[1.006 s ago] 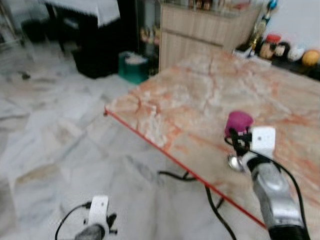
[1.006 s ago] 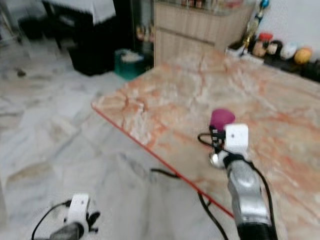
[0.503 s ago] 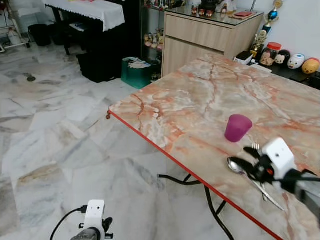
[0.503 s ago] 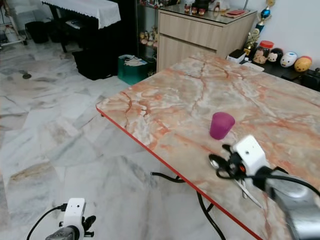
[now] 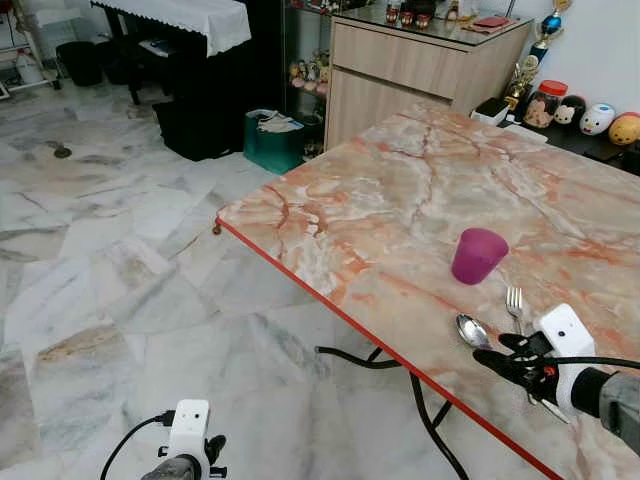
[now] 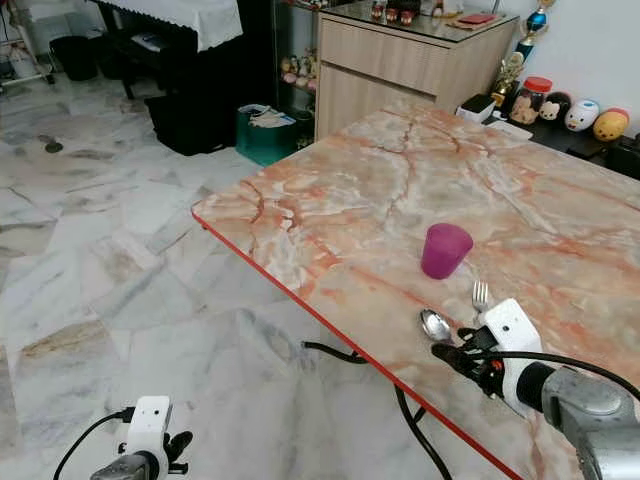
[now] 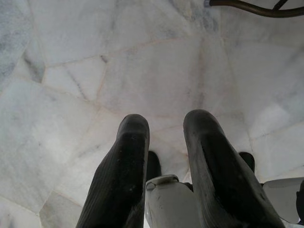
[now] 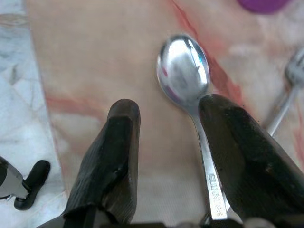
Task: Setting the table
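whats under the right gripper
The right gripper, fingers apart, hovers over the spoon on the marble table; one finger covers part of its handle.

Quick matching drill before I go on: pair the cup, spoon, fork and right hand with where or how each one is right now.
Things:
1. purple cup
2. spoon
3. fork
4. right hand

States:
A. open, low over the table edge, by a handle
B. upright on the marble table
C. bowl shining, nearest the red table edge
D. tines toward the cup, lying between the cup and the wrist camera

Pairs: 1-B, 2-C, 3-D, 4-A
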{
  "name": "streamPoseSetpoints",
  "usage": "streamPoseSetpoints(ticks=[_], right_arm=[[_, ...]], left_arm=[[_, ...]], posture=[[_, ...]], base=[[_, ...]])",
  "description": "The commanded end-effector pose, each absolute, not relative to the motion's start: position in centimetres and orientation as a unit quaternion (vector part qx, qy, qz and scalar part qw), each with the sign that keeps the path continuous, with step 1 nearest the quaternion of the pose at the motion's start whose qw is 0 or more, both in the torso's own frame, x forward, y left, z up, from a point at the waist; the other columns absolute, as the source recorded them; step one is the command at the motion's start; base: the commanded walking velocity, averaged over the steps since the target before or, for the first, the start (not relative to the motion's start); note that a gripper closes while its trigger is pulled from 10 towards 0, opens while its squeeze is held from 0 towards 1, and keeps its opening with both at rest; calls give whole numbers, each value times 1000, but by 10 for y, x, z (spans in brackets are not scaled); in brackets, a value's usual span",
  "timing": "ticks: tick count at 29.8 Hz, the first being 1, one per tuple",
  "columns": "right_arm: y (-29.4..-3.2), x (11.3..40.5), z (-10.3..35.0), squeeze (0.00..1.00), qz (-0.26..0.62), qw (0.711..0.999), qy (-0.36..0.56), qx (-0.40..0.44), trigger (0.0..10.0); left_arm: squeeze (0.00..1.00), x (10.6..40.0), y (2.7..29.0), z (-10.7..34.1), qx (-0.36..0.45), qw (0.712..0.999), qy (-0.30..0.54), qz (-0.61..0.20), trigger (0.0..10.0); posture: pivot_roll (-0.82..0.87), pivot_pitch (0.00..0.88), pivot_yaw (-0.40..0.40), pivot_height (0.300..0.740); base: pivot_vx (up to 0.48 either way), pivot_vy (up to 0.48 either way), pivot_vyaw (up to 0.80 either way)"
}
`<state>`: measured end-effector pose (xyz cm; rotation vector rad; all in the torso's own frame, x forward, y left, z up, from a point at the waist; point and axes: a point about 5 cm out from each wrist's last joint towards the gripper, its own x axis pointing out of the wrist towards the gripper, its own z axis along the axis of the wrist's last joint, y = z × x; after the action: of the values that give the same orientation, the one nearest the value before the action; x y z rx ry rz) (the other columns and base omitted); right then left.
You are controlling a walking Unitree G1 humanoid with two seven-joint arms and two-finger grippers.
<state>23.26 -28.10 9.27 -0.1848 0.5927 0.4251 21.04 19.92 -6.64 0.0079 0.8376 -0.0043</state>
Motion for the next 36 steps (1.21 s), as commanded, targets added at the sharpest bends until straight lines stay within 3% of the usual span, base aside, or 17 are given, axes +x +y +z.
streamPoseSetpoints(ticks=[1, 8, 9, 10, 11, 13, 14, 15, 16, 36], right_arm=[[-288, 235, 92, 0, 183, 933, 291, -105, 10000], [-296, 237, 90, 0, 160, 936, 293, -114, 10000], [-297, 238, 90, 243, 159, 936, 293, -115, 10000], [-297, 238, 90, 243, 157, 936, 293, -116, 10000], [-299, 238, 90, 1000, 156, 936, 293, -115, 10000], [-299, 238, 90, 1000, 157, 936, 293, -116, 10000], [-298, 239, 90, 863, 157, 936, 293, -112, 10000], [-297, 239, 90, 184, 163, 936, 291, -114, 10000], [-296, 239, 90, 0, 166, 936, 290, -111, 10000], [-298, 240, 77, 0, 168, 927, 314, -115, 10000]], left_arm=[[0, 208, 200, -68, 1, 909, 417, 0, 10000], [0, 207, 200, -69, 2, 908, 420, -2, 10000], [0, 206, 200, -69, 3, 907, 420, -2, 10000], [0, 206, 200, -69, 3, 907, 420, -2, 10000], [0, 206, 201, -69, 3, 907, 422, -2, 10000], [0, 205, 202, -69, 3, 906, 422, -1, 10000], [0, 205, 203, -70, 4, 906, 424, -1, 10000], [0, 204, 205, -70, 4, 905, 425, 0, 10000], [0, 203, 206, -70, 5, 905, 426, 0, 10000], [0, 195, 212, -73, 9, 899, 439, 5, 10000]], posture=[[-1, 0, -20, 727], [-4, 0, -17, 727], [-4, 0, -17, 727], [-4, 0, -17, 727], [-2, 0, -16, 727], [-2, 0, -16, 727], [-2, 0, -15, 727], [-2, 0, -15, 727], [-2, 0, -15, 727], [3, 0, -11, 727]], base=[[0, 0, 0], [0, 0, 0], [0, 0, 0], [0, 0, 0], [0, 0, 0], [0, 0, 0], [0, 0, 0], [0, 0, 0], [0, 0, 0], [0, 0, 0]])
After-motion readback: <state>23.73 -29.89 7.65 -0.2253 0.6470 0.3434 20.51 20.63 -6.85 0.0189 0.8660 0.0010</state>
